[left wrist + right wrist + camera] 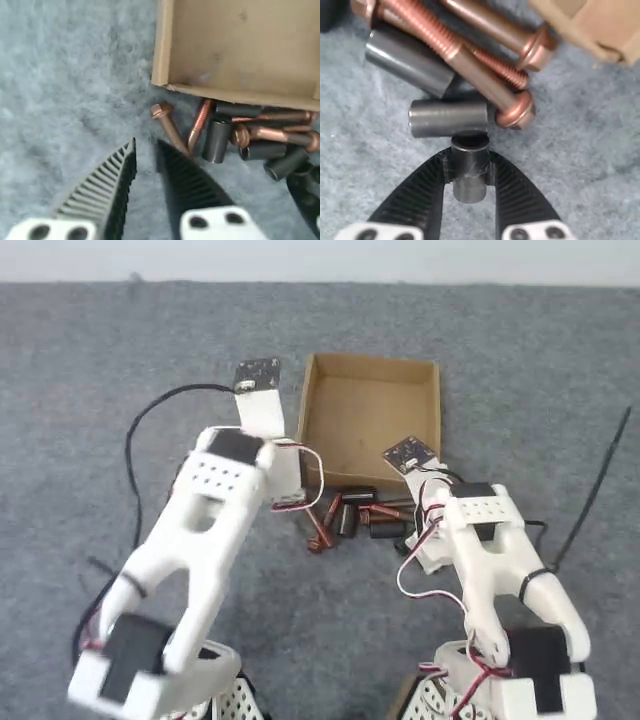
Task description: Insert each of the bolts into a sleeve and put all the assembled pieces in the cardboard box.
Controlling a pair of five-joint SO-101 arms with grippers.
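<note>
Right end effector (468, 157) clamped on sleeve (468, 186); second sleeve (448, 118) lying crosswise just ahead. Left end effector (146, 145) open; bolt (169, 129) just beside one fingertip (166, 154), box (162, 45) near.

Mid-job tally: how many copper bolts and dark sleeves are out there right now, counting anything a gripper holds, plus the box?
Copper bolts: 5
Dark sleeves: 5, the last held in the right gripper
Cardboard box: 1
Total: 11
</note>
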